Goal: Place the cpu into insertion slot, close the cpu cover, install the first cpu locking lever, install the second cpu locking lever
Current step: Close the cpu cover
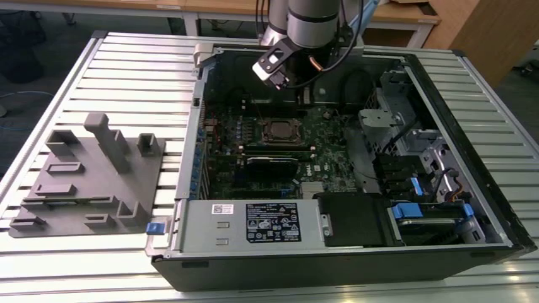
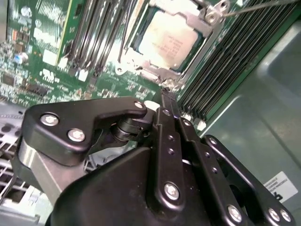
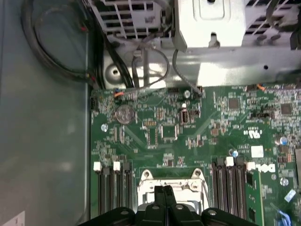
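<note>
Jaws pressed together, seemingly empty, near the cpu [image 2: 169, 42] inside a case [image 1: 337, 270] on slatted table [image 1: 126, 69]

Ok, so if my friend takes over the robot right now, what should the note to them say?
The gripper: fingers shut, holding nothing, tips right by a corner of the socket; touching or not, I cannot tell.
The cpu sits in the insertion slot, the cpu cover lying flat around it.
Done: cpu in, cover looks closed.
Left: the locking levers. A thin lever rod sticks out past one corner; latched or not, I cannot tell.
</note>
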`<state>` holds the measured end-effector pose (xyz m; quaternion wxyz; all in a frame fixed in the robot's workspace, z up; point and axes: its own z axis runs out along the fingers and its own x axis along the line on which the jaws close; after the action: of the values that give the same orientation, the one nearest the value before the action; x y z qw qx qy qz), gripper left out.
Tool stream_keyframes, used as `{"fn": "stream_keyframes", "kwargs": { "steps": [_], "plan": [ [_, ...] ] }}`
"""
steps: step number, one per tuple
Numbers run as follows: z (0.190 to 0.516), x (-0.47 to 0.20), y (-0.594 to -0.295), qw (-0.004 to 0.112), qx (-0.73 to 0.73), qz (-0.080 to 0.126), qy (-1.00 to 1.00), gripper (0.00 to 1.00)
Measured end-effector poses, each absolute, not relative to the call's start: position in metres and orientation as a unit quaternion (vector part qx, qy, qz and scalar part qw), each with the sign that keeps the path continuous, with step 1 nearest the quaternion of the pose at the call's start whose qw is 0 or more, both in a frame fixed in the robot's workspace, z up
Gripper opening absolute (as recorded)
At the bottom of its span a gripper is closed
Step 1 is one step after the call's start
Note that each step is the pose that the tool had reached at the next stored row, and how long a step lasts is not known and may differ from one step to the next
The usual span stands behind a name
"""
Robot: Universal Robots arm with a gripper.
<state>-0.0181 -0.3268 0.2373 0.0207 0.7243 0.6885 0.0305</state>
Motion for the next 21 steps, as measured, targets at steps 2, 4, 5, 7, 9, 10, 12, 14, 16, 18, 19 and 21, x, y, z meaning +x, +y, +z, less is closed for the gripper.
{"fn": "stream_keyframes", "kwargs": {
  "steps": [2,4,5,7,9,10,12,14,16,18,19,21],
  "plan": [
    [0.2370,-0.0181,-0.3268,0.015,0.725,0.024,0.689,0.11],
    [0.2370,-0.0182,-0.3268,0.011,0.725,0.020,0.689,0.11],
    [0.2370,-0.0182,-0.3268,0.011,0.725,0.020,0.689,0.11],
    [0.2369,-0.0181,-0.3268,0.010,0.725,0.019,0.689,0.11],
    [0.2369,-0.0181,-0.3268,0.010,0.725,0.019,0.689,0.11],
    [0.2366,-0.0180,-0.3267,0.007,0.725,0.017,0.689,0.11],
    [0.2365,-0.0180,-0.3268,0.001,0.725,0.010,0.689,0.11],
    [0.2365,-0.0181,-0.3268,0.001,0.725,0.009,0.689,0.11],
    [0.2365,-0.0181,-0.3268,0.000,0.725,0.009,0.689,0.11],
    [0.2365,-0.0181,-0.3268,0.000,0.725,0.009,0.689,0.11],
    [0.2365,-0.0181,-0.3268,0.000,0.725,0.009,0.689,0.11],
    [0.2365,-0.0182,-0.3268,0.000,0.725,0.009,0.689,0.11]
  ]
}}
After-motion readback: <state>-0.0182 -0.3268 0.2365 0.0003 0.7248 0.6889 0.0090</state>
